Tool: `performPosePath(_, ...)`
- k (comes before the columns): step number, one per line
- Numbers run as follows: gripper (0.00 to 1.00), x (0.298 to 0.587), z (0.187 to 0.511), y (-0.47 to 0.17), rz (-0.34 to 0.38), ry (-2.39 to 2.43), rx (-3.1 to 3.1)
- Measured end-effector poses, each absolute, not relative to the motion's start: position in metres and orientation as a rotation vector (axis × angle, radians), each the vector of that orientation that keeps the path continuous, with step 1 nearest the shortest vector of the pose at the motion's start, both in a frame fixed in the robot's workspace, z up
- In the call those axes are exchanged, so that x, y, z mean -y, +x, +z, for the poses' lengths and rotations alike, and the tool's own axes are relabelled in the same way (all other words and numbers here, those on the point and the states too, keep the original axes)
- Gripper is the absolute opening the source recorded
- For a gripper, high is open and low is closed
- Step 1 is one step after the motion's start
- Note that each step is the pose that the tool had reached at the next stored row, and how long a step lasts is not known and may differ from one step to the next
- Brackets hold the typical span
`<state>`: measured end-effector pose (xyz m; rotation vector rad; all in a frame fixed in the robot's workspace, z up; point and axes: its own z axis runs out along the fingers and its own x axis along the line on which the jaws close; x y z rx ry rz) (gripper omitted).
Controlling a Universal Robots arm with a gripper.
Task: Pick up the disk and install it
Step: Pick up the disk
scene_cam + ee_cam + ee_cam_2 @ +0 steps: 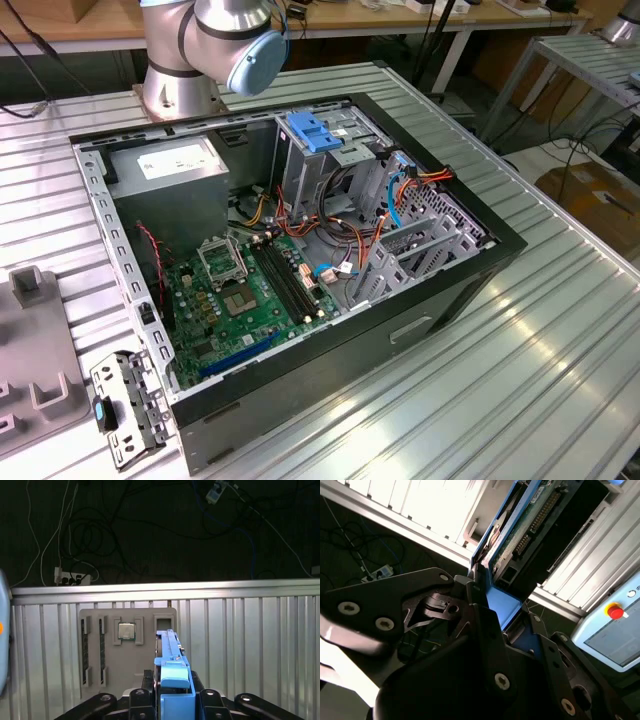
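First wrist view: the gripper (pixel 175 701) is clamped on the disk (pixel 173 676), its black fingers (pixel 142 700) pressed against either side of the blue frame. The disk stands edge-on and clear of every surface. Beyond it lies the ribbed metal table (pixel 250 645) carrying a grey parts tray (pixel 127 672), which holds a square chip (pixel 126 630).

Second wrist view: the same grasp is confirmed. The gripper (pixel 495 615) grips the blue frame near one end, and the disk (pixel 520 535) extends outward from it, its green circuit-board face turned to this camera. A control box with a red button (pixel 615 612) stands off to one side.

Exterior view: the arm (pixel 215 40) is mounted at the far edge of the table, behind the open computer case (pixel 400 330). Inside the case, the grey drive bay (pixel 305 178) sits with a blue bracket (pixel 322 132) on top. I cannot tell from here whether the bay's slot is free.

Assessment: the pick-up is complete, with the disk firmly held and off its resting place. Installation is not yet done. The disk is judged to be well apart from the case, since both wrist views look onto table and floor, not the case interior.
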<state>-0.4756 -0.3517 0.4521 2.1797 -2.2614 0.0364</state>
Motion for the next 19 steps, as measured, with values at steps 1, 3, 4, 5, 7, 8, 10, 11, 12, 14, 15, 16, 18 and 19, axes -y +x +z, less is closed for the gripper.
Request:
performPosePath(1, 0.37, 0.352, 0.453, -0.476, 0.036, 2.18, 2.261)
performPosePath(3, 0.37, 0.352, 0.454, -0.475, 0.036, 2.18, 2.261)
performPosePath(4, 0.37, 0.352, 0.455, -0.475, 0.036, 2.18, 2.261)
performPosePath(5, 0.37, 0.352, 0.456, -0.475, 0.036, 2.18, 2.261)
performPosePath(7, 0.37, 0.352, 0.458, -0.475, 0.036, 2.18, 2.261)
performPosePath(8, 0.37, 0.352, 0.459, -0.475, 0.036, 2.18, 2.261)
performPosePath(10, 0.37, 0.352, 0.462, -0.475, 0.036, 2.18, 2.261)
performPosePath(11, 0.37, 0.352, 0.463, -0.475, 0.036, 2.18, 2.261)
performPosePath(12, 0.37, 0.352, 0.465, -0.475, 0.036, 2.18, 2.261)
performPosePath(14, 0.37, 0.352, 0.467, -0.475, 0.036, 2.18, 2.261)
performPosePath(15, 0.37, 0.352, 0.467, -0.475, 0.036, 2.18, 2.261)
performPosePath(16, 0.37, 0.352, 0.468, -0.475, 0.037, 2.18, 2.262)
performPosePath(18, 0.37, 0.352, 0.468, -0.475, 0.039, 2.181, 2.263)
performPosePath(19, 0.37, 0.352, 0.468, -0.475, 0.039, 2.181, 2.263)
